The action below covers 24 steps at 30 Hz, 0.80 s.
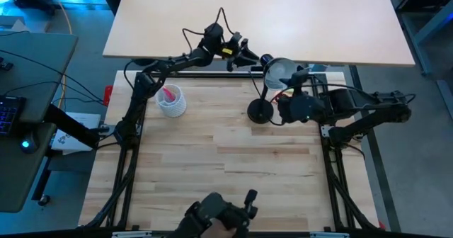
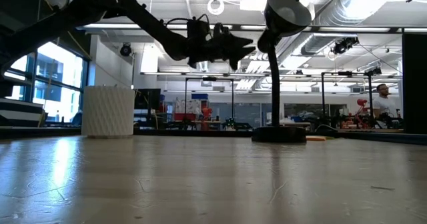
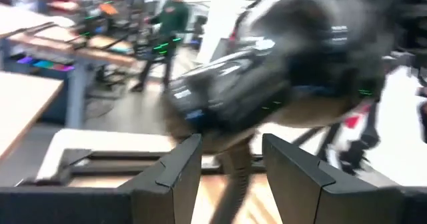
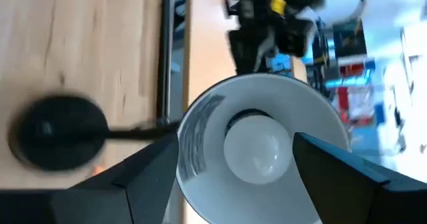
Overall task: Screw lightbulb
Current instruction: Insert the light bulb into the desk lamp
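**A:** Looking almost done? The lightbulb (image 4: 260,147) sits inside the lamp shade (image 4: 200,137), upper middle of the high view.

**B:** Yeah. The right gripper (image 4: 233,177) is spread wide around the shade, gripping nothing. The left gripper (image 3: 230,177) is half open and empty behind it. Can't tell if it's fully screwed tight.

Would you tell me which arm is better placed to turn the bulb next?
Probably the right: its claw is open straddling the shade, bulb straight ahead. The left claw is behind the shade.
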Each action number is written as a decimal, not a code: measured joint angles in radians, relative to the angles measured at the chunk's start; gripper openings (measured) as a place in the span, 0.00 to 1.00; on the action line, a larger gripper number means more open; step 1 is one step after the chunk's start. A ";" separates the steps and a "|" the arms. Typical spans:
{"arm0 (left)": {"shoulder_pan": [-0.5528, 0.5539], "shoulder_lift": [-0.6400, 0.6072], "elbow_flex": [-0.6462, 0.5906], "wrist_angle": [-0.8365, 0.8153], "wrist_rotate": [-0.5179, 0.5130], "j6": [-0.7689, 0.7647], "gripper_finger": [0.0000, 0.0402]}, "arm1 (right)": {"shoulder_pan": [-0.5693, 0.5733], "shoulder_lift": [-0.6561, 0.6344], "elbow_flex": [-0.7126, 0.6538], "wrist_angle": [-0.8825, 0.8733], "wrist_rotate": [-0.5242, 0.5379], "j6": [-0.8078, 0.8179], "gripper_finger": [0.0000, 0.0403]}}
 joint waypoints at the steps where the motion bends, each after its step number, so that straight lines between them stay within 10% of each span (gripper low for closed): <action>1: 0.001 0.000 0.000 -0.040 -0.021 0.019 0.38 | -0.006 0.000 0.000 -0.010 -0.007 -0.039 0.72; 9: -0.012 0.000 0.000 -0.311 -0.208 0.232 0.38 | -0.073 0.000 0.000 -0.019 0.021 -0.248 0.72; 24: -0.053 0.000 0.000 -0.241 -0.335 0.283 0.38 | -0.241 0.051 0.000 0.108 -0.059 -0.433 0.72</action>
